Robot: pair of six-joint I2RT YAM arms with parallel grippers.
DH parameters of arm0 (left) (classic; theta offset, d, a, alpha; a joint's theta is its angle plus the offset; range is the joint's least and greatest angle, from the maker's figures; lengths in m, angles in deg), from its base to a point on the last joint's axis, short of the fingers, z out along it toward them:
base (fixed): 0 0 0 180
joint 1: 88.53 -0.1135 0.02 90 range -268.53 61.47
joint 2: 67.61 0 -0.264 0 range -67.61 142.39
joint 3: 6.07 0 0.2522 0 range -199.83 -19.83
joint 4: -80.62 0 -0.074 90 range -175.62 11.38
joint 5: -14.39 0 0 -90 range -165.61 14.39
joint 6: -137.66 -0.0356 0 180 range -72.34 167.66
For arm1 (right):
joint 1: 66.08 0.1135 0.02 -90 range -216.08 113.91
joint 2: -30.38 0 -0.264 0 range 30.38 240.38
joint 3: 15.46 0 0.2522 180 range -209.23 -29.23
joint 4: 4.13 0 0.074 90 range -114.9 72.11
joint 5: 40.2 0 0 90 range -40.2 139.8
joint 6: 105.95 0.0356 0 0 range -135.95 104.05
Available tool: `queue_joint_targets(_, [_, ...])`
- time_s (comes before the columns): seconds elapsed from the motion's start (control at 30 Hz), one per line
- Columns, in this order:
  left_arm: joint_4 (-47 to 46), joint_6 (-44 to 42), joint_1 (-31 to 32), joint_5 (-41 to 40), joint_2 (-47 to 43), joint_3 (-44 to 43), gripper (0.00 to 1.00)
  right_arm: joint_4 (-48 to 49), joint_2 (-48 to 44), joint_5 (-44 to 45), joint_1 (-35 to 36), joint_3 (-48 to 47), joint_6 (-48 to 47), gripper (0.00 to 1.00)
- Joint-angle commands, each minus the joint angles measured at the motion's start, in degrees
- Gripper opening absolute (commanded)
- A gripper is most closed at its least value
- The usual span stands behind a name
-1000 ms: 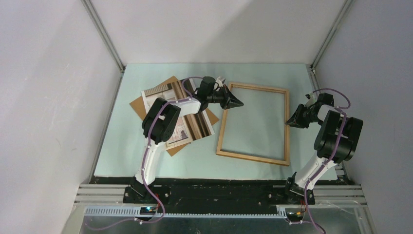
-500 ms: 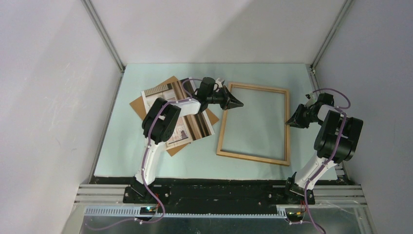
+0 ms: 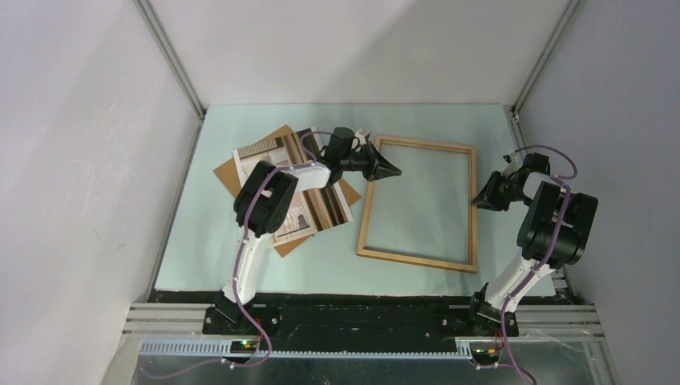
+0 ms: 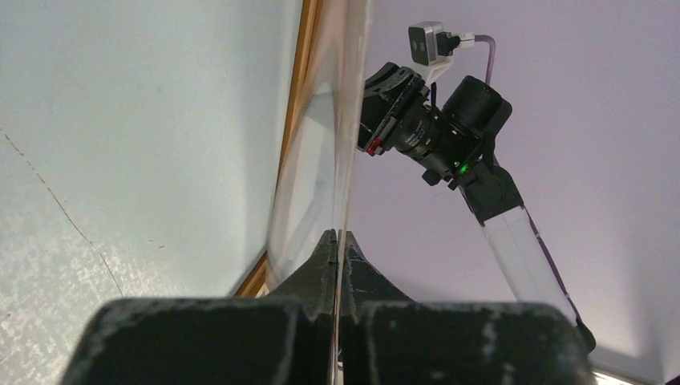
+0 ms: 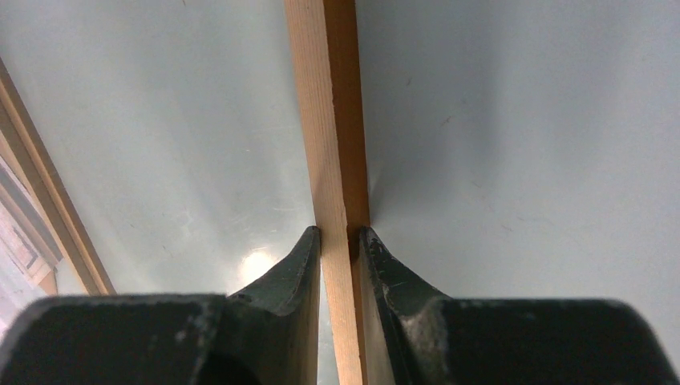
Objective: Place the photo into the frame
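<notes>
The frame (image 3: 413, 258), thin light wood, lies on the pale green table right of centre. My right gripper (image 3: 473, 202) is shut on its right rail (image 5: 333, 120), one finger on each side of the wood (image 5: 340, 233). My left gripper (image 3: 397, 171) is at the frame's upper left side, shut on the edge of a thin clear sheet (image 4: 313, 184) that runs along the wooden rail (image 4: 309, 40); its fingertips (image 4: 337, 237) meet on the sheet. The photo (image 3: 265, 152) lies picture side up to the left, partly hidden under my left arm.
A brown backing board (image 3: 228, 172) lies under the photo, its corners sticking out. Grey walls with metal posts close in the table on the left, back and right. My right arm (image 4: 449, 132) shows across the frame in the left wrist view.
</notes>
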Motion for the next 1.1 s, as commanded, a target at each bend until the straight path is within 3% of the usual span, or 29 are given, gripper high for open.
queue_joint_targets(0.0, [-1.6,2.4,1.6,3.9,-0.5,0.5,0.00,-0.7,0.9,0.6,-0.1,-1.2,0.0,0.00])
queue_joint_targets(1.07, [-5.4,6.9,2.4,5.2,-3.6,3.4,0.00,-1.1,0.5,0.5,0.3,-1.2,-0.1,0.00])
